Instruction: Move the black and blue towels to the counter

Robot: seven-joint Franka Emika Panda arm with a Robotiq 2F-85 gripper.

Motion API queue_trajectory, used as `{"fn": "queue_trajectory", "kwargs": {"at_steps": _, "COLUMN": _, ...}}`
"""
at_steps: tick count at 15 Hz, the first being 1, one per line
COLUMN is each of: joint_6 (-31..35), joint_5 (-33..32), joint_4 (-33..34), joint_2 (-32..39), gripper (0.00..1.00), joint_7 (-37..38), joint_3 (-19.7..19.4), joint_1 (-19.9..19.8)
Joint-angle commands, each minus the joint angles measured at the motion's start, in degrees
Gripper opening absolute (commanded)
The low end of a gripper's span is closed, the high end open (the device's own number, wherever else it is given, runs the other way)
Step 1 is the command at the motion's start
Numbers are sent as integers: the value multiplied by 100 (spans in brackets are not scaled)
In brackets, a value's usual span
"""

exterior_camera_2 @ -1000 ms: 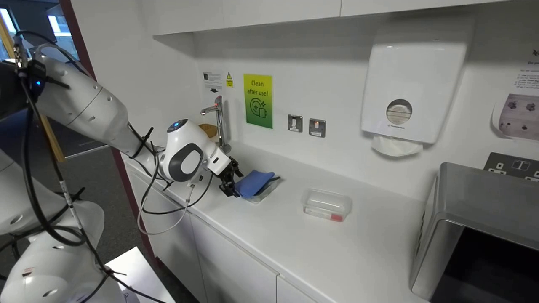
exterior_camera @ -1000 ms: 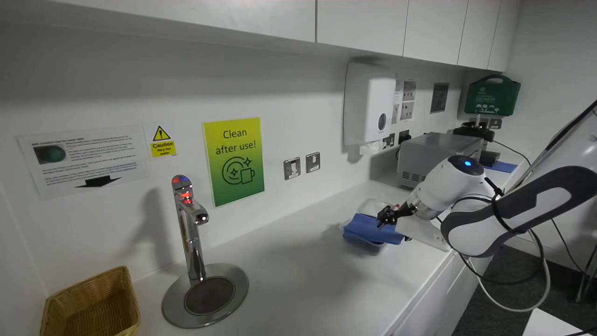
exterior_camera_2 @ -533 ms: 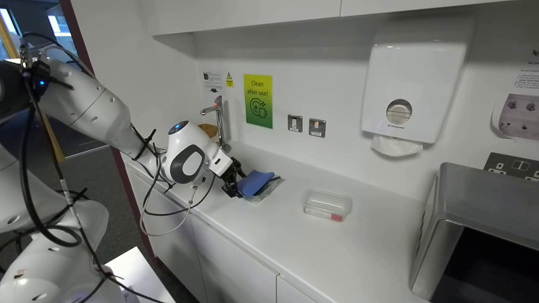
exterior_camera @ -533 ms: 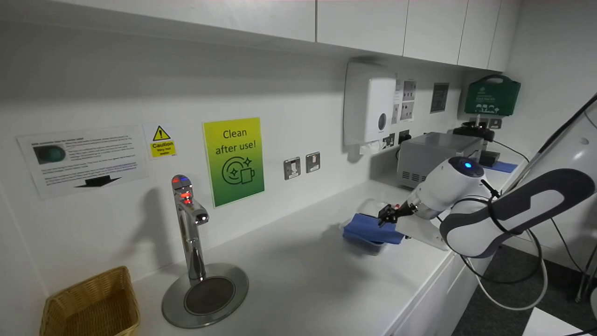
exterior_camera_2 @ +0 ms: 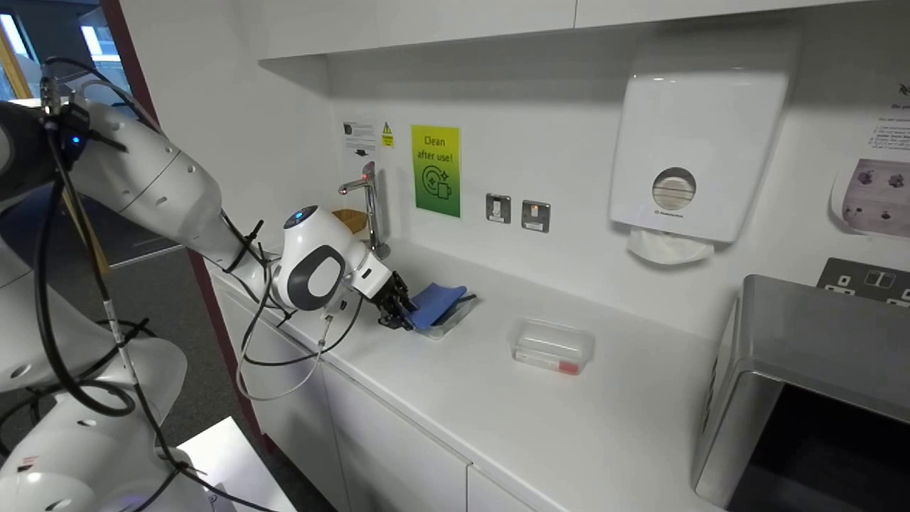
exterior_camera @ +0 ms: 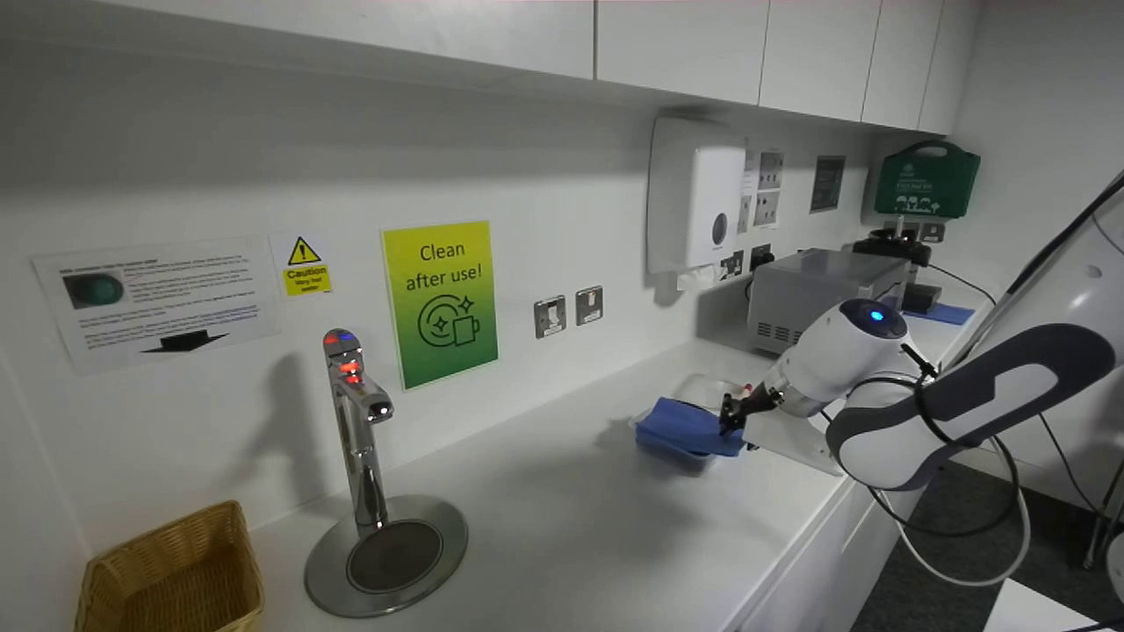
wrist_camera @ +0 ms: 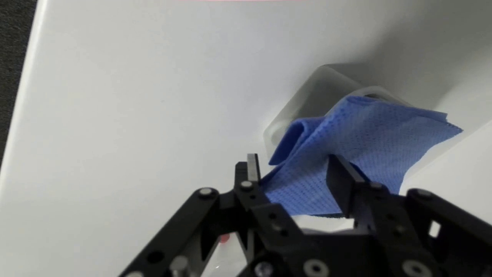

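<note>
Vs 0.5 s ago, clear plastic tub (wrist_camera: 303,100) & folded blue cloth towel (wrist_camera: 369,134) on it have slid a bit away from white robot arm (exterior_camera_2: 167,181). Black 2-finger gripper (wrist_camera: 293,157), at tub's arm-side edge, looks narrower: jaws part-way, gap visible, blue cloth btwn; can't tell if pinched. Prob. black towel (exterior_camera_2: 466,301): dark layer under blue, at tub. So prob. mid-grasp; 0 of these 2 off tub onto white counter (wrist_camera: 115,134) yet. Tub may drag along if grip catches its rim.
</note>
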Motion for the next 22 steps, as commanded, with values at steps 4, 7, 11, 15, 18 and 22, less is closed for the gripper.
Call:
{"fn": "queue_trajectory", "kwargs": {"at_steps": 4, "joint_6": 183, "joint_5": -54, "joint_4": 6, "joint_2": -124, "gripper": 0, "joint_7": 73, "joint_3": 156, "joint_1": -208}}
{"fn": "queue_trajectory", "kwargs": {"at_steps": 7, "joint_6": 205, "joint_5": -36, "joint_4": 1, "joint_2": -241, "gripper": 0, "joint_7": 44, "joint_3": 109, "joint_1": -178}}
{"fn": "queue_trajectory", "kwargs": {"at_steps": 11, "joint_6": 405, "joint_5": -20, "joint_4": 11, "joint_2": -723, "gripper": 0, "joint_7": 37, "joint_3": 51, "joint_1": -140}}
{"fn": "queue_trajectory", "kwargs": {"at_steps": 15, "joint_6": 690, "joint_5": -6, "joint_4": 105, "joint_2": -1294, "gripper": 0, "joint_7": 50, "joint_3": 92, "joint_1": -177}}
{"fn": "queue_trajectory", "kwargs": {"at_steps": 18, "joint_6": 786, "joint_5": 5, "joint_4": 220, "joint_2": -1625, "gripper": 0, "joint_7": 67, "joint_3": 172, "joint_1": -221}}
{"fn": "queue_trajectory", "kwargs": {"at_steps": 22, "joint_6": 809, "joint_5": 15, "joint_4": 416, "joint_2": -1865, "gripper": 0, "joint_7": 77, "joint_3": 311, "joint_1": -181}}
